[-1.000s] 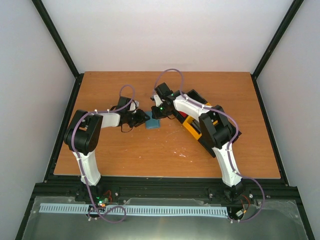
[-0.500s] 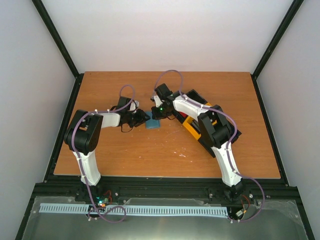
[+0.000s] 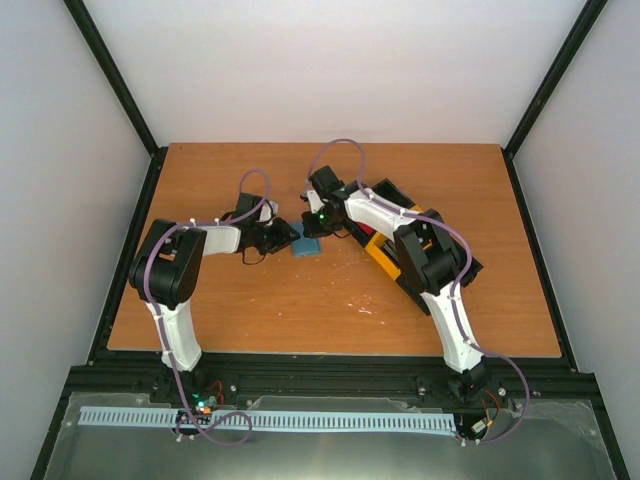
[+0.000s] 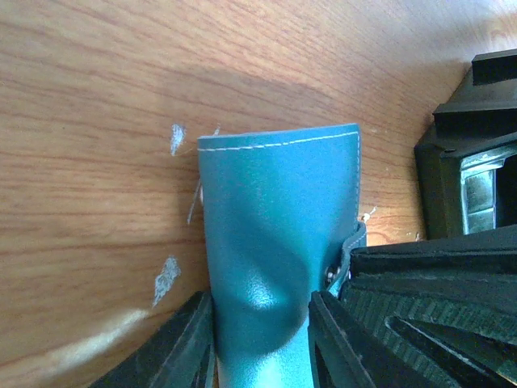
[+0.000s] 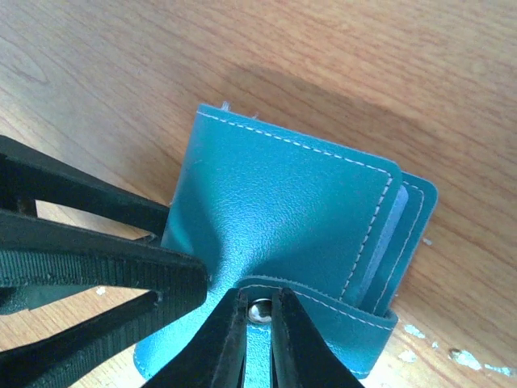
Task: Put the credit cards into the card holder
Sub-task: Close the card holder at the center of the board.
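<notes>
The blue-grey card holder [image 3: 306,247] lies folded on the wooden table, mid-centre. My left gripper [image 3: 284,237] grips its left end; in the left wrist view the fingers [image 4: 187,343] squeeze both sides of the card holder [image 4: 279,218], with the gripper [image 4: 260,323] astride it. My right gripper [image 3: 320,223] is shut on the snap tab; in the right wrist view the gripper [image 5: 258,311] pinches the tab with its metal snap on the card holder [image 5: 291,210]. No credit card shows clearly; only a bit of red [image 3: 373,240] shows in the tray under the right arm.
A black-and-yellow tray [image 3: 388,262] lies right of the card holder, mostly under the right arm. The left gripper's black fingers [image 5: 89,263] crowd the left of the right wrist view. White scuffs [image 4: 166,276] mark the wood.
The right arm's elbow has drifted slightly left. Both grippers and the card holder stay where they were.
</notes>
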Motion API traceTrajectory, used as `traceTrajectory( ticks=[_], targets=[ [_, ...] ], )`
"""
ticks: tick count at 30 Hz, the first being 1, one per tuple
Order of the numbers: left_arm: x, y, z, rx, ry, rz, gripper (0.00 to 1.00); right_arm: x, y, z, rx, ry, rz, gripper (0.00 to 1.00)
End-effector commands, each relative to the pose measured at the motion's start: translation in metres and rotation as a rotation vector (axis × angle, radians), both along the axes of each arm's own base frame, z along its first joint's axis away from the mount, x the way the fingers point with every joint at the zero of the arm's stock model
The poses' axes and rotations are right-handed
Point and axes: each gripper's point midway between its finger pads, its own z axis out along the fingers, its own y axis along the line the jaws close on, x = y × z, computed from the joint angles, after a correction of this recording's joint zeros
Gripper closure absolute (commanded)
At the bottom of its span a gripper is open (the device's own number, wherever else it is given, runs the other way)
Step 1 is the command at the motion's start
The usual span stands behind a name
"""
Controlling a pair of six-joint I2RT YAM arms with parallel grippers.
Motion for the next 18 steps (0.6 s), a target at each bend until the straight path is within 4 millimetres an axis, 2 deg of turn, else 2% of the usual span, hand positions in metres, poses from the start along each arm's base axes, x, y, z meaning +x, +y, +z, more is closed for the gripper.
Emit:
traceTrajectory(
  ticks=[1,8,18],
  targets=[
    [-0.043,0.014,-0.062,0.12,0.209,0.001,0.66,0.004,0.004,-0.014,-0.014,0.015,-0.007,0.9],
    [-0.044,0.014,-0.066,0.129,0.22,0.0,0.67,0.006,-0.001,-0.024,-0.073,0.027,-0.023,0.91],
    [-0.045,0.015,-0.07,0.135,0.23,0.009,0.67,-0.001,-0.008,-0.053,-0.193,0.069,-0.02,0.91]
  ],
)
